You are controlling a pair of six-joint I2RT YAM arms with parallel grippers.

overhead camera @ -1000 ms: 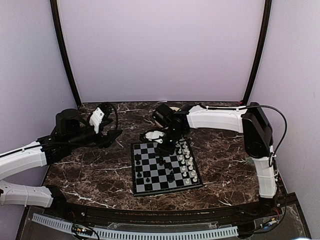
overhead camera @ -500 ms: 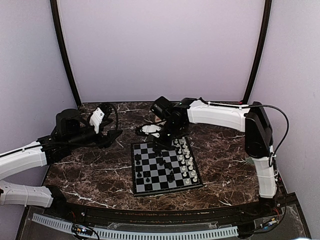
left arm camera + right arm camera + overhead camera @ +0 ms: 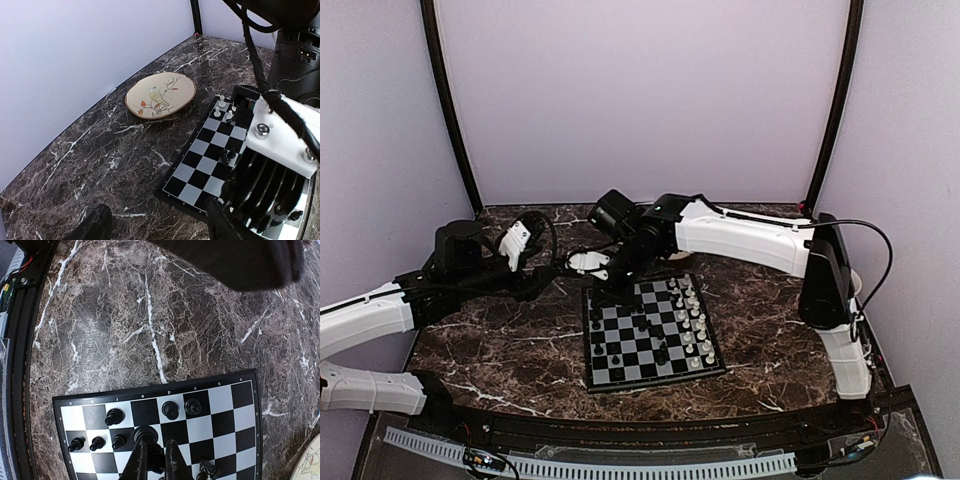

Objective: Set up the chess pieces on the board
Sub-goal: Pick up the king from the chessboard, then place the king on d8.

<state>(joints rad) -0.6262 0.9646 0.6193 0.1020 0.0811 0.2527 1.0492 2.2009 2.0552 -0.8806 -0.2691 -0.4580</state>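
Counter (image 3: 500, 350) of dark veined marble carries the board (image 3: 630, 355) at the centre of the overhead view, turned a little askew to the near edge. The chess pieces (image 3: 692, 325) stand on it: the white ones are packed in two files along its 3 o'clock side, and the black ones are scattered over the middle and the 9 o'clock side. The right arm (image 3: 740, 235) reaches across from 3 o'clock, and the right hand (image 3: 603, 292) sits low over the board's 11 o'clock corner. In the right wrist view the right hand (image 3: 156, 445) has its fingers (image 3: 140, 460) drawn close together, pinching a black piece (image 3: 145, 433) that stands on the board (image 3: 220, 400). Three more black men stand in a short row at 9 o'clock of that piece, one at 10 o'clock and two at 1 o'clock, all close to the lettered border. The left hand (image 3: 552, 272) hovers above the counter just off the board's 10 o'clock corner, near the right hand. In the left wrist view the left hand (image 3: 159, 212) is spread wide with nothing between its fingers (image 3: 95, 225). Beyond them lies the board (image 3: 200, 165), and a round plate (image 3: 175, 85) painted with a bird rests on the counter at 11 o'clock of it, just beside its corner.
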